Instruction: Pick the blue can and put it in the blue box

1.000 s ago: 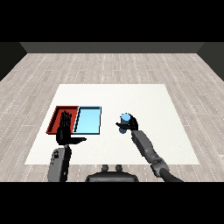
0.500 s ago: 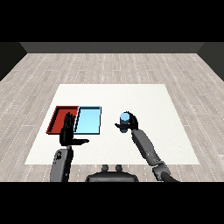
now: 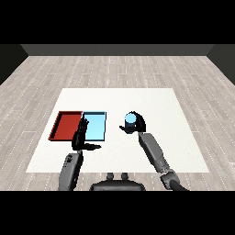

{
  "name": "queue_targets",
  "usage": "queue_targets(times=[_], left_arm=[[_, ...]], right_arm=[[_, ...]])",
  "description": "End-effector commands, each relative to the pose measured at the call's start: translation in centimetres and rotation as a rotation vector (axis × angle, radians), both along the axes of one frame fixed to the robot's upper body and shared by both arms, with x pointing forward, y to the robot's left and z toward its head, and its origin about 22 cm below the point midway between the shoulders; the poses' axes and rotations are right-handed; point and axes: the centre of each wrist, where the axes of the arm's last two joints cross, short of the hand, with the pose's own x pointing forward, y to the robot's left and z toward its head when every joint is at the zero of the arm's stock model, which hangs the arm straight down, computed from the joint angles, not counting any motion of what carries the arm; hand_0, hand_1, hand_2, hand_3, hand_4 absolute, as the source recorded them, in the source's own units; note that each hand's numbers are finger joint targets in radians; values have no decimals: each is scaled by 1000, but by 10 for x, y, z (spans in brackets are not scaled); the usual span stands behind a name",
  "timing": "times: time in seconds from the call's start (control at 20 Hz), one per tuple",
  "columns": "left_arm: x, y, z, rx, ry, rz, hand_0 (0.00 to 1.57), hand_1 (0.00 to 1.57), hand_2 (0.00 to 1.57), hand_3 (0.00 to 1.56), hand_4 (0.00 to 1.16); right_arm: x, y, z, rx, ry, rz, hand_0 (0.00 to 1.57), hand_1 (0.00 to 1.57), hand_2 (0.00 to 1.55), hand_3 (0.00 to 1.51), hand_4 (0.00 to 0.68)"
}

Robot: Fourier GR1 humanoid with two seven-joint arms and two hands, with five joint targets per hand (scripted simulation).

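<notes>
Blue can (image 3: 130, 121) sits in our right hand (image 3: 137, 125), fingers curled round it, right of the light blue tray (image 3: 94, 126). Left hand (image 3: 81, 137) open, fingers straight, overlapping both trays' near edge; red tray (image 3: 66, 125) alongside on white bench (image 3: 160, 105).

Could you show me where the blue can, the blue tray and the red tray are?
blue can (image 3: 131, 120), head view, on its top.
light blue tray (image 3: 96, 127), head view, on its bare floor.
red tray (image 3: 67, 125), head view, on its bare floor.
</notes>
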Motion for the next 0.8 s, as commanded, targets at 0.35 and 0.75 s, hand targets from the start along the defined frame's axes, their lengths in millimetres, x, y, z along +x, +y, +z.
queue_targets(times=[0.35,0.75], left_arm=[[14,-37,-8,-10,65,-69,0,0,0,0,0],[32,-62,12,50,70,-108,0,0,0,0,0]], right_arm=[[-14,16,27,19,-87,27,1429,1429,1451,1423,660],[-29,22,18,8,-117,66,1435,1435,1433,1406,661]])
